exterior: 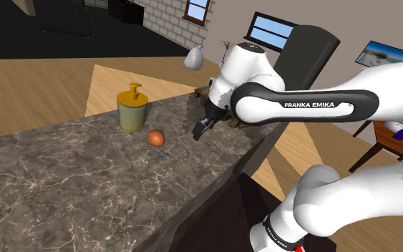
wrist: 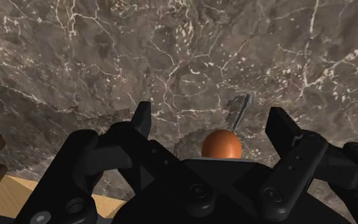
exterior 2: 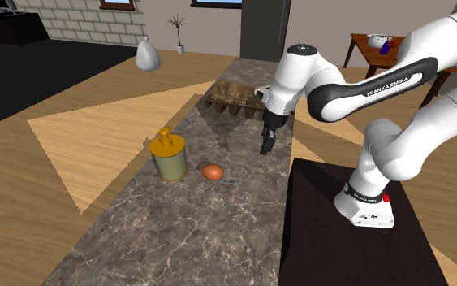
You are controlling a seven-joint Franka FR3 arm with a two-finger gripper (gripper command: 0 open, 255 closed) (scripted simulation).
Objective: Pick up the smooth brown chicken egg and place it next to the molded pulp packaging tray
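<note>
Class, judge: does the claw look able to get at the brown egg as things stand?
Probably yes: the open claw hangs over bare countertop near the egg, and the dispenser stands apart from the egg.

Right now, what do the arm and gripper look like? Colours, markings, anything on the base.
The arm is glossy white with rounded links and dark joints. A black band on the forearm carries white FRANKA EMIKA lettering. The gripper is all black, with two blocky fingers. The arm's foot has a small red mark.
</note>
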